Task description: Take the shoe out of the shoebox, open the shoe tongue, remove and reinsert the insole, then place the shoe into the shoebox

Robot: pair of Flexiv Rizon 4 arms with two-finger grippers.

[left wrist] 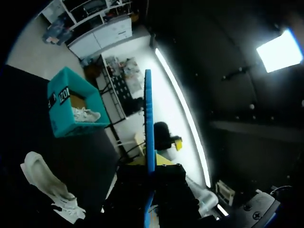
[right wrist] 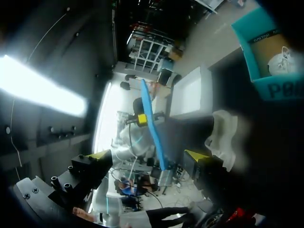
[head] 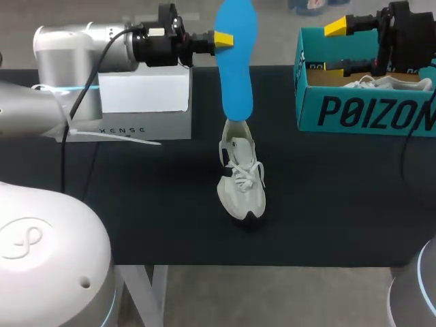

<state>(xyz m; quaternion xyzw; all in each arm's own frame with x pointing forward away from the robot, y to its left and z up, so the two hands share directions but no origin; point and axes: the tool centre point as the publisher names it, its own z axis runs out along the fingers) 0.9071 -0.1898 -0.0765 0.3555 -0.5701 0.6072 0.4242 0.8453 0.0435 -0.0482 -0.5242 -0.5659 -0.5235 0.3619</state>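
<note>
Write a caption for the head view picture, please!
Left gripper holds a blue insole roughly level over the white shoe on the black table.

Left claw (head: 225, 39) raised, pinching insole (head: 236, 61), right claw (head: 335, 48) raised, fingers apart

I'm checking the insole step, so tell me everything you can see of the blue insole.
The blue insole is a thin, flat, foam-looking piece, plain bright blue, with a broad rounded end and a narrower one. It is held nearly flat above the table, broad end towards the far side. The left gripper clamps it at one side. Its near end is in the air, clear of the white shoe.
</note>
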